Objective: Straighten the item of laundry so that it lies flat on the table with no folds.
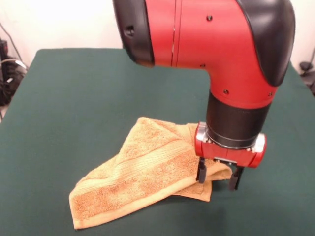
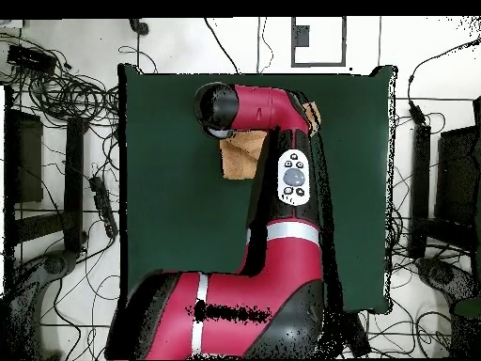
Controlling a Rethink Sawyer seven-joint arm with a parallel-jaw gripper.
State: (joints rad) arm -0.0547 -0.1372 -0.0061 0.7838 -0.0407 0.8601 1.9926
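Folded towel [image 1: 142, 177] lies doubled on the worktop [image 1: 74, 98]; open jaws straddle its edge, gripping nothing; flattening remains undone.

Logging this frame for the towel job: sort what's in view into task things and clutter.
Task things: towel, folded over itself; green table; gripper, open over the towel's corner.

Clutter: cables on the floor beside the table; black stands.
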